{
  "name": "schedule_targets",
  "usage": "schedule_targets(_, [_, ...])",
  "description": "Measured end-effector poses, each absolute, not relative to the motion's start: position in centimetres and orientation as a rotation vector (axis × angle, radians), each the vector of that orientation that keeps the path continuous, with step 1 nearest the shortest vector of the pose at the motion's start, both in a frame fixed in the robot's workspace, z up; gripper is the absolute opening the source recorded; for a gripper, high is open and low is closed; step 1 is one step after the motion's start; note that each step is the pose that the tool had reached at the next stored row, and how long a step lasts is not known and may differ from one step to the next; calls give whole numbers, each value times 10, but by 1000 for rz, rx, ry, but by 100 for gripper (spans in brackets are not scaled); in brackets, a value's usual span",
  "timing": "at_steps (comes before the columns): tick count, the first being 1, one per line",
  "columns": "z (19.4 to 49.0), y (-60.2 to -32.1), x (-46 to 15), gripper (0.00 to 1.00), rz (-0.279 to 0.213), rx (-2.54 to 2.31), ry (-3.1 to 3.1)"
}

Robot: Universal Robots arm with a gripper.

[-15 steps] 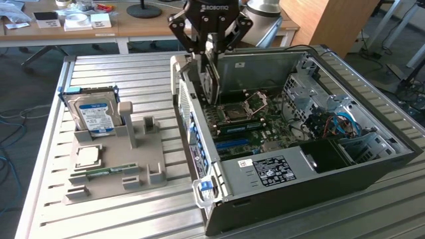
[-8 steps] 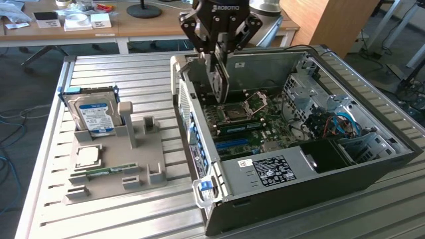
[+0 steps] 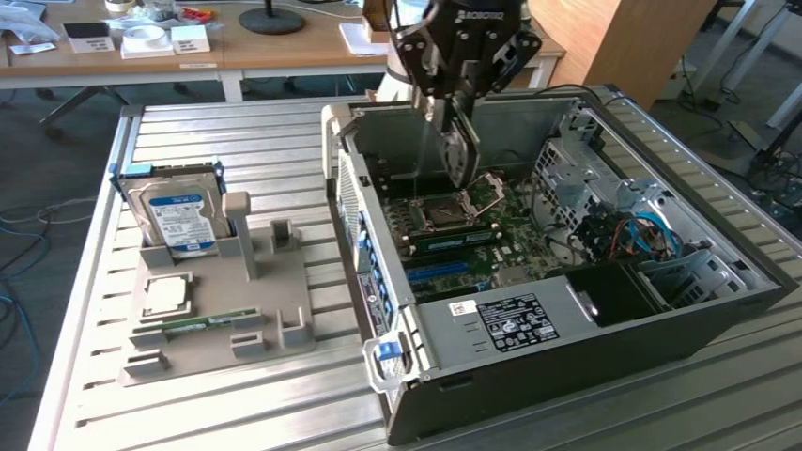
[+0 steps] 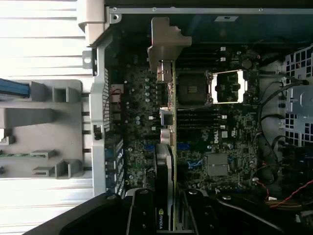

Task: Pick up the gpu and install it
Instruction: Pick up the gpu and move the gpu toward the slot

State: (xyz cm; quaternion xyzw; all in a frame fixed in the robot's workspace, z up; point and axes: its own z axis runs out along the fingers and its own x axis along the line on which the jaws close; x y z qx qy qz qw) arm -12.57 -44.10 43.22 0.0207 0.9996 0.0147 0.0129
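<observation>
The gpu (image 3: 460,150) is a thin black card hanging edge-down from my gripper (image 3: 459,94), over the open computer case (image 3: 551,362). Its lower edge is above the motherboard (image 3: 483,246), near the processor socket. In the wrist view the gpu (image 4: 167,161) runs edge-on away from my gripper (image 4: 166,208), with its silver bracket (image 4: 164,41) at the far end by the case's rear wall. The black fingers (image 4: 139,213) sit on both sides of the card, shut on it.
The case lies on its side on a slatted metal table (image 3: 225,141). At the exterior view's left, a grey holder (image 3: 244,315) carries a silver hard drive (image 3: 182,216), a green memory stick (image 3: 201,324) and a square chip (image 3: 167,293). Cables (image 3: 633,235) crowd the case's right part.
</observation>
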Motion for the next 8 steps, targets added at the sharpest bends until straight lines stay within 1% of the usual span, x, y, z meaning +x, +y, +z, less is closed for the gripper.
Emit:
schedule_targets(2, [432,-441,-102,27,46,65,3115])
schedule_targets(8, [432,-441,-82,27,46,65,3115])
